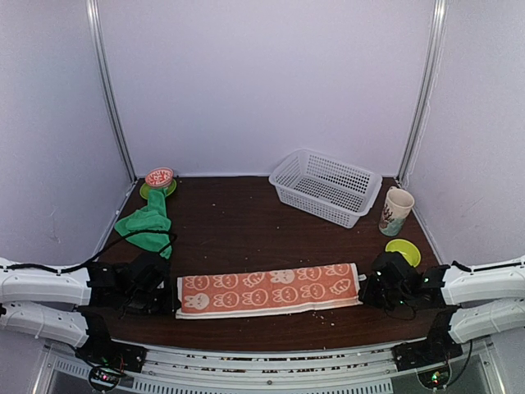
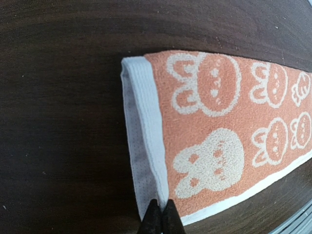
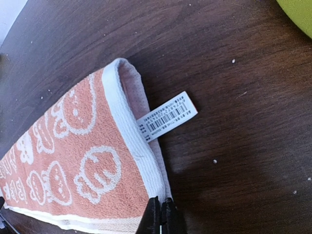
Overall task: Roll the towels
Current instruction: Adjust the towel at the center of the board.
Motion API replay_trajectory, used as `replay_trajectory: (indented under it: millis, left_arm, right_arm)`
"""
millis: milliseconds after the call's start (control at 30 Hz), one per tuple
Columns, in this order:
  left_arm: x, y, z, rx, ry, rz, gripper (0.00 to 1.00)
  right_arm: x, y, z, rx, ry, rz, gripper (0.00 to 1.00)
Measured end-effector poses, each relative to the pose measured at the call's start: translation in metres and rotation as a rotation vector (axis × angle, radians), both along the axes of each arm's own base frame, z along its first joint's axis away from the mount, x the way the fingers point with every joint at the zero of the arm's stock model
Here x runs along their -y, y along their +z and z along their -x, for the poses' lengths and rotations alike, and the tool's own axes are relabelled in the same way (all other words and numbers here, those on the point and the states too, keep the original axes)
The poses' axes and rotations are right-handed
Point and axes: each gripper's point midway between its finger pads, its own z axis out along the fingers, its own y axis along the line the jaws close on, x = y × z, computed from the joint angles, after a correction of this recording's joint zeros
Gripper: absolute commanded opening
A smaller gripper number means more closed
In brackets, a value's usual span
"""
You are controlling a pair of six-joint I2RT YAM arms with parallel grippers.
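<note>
Peach bunny towel (image 1: pixel 269 290) flat along the counter's near edge, left gripper (image 2: pixel 161 217) and right gripper (image 3: pixel 161 214) each clamped on an end, green towel (image 1: pixel 148 223) heaped at left edge, white basket (image 1: pixel 316 205), mug (image 1: pixel 396 211) far right

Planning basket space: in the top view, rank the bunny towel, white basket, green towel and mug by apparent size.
Largest first:
bunny towel
white basket, close second; farther back, so unsure
green towel
mug

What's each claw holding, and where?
Both are shut on the bunny towel: left claw pinches its left-end hem by the near corner, right claw the right-end hem by the near corner.
</note>
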Motion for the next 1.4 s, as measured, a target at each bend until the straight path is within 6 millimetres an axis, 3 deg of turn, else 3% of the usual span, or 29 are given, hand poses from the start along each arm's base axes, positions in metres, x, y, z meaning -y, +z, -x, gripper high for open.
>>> replay_trajectory:
  millis: [400,700,1067,1233,1400]
  left_arm:
    - [-0.003,0.004,-0.001,0.017,0.007,-0.003,0.00]
    - [-0.006,0.014,-0.002,0.040,0.008,0.003,0.00]
    - [-0.004,0.025,-0.001,0.062,-0.002,0.044,0.00]
    - [-0.003,0.028,0.001,0.066,-0.007,0.065,0.00]
    - [-0.007,0.018,0.006,0.042,-0.010,0.053,0.00]
  right_arm:
    - [-0.001,0.027,-0.005,0.050,-0.006,-0.025,0.00]
    - [0.002,0.030,-0.002,0.050,0.003,-0.017,0.00]
    - [0.001,0.049,0.002,0.088,0.012,-0.083,0.00]
    - [0.003,0.043,0.006,0.068,0.019,-0.075,0.00]
    - [0.007,0.023,0.015,0.011,0.029,-0.050,0.00]
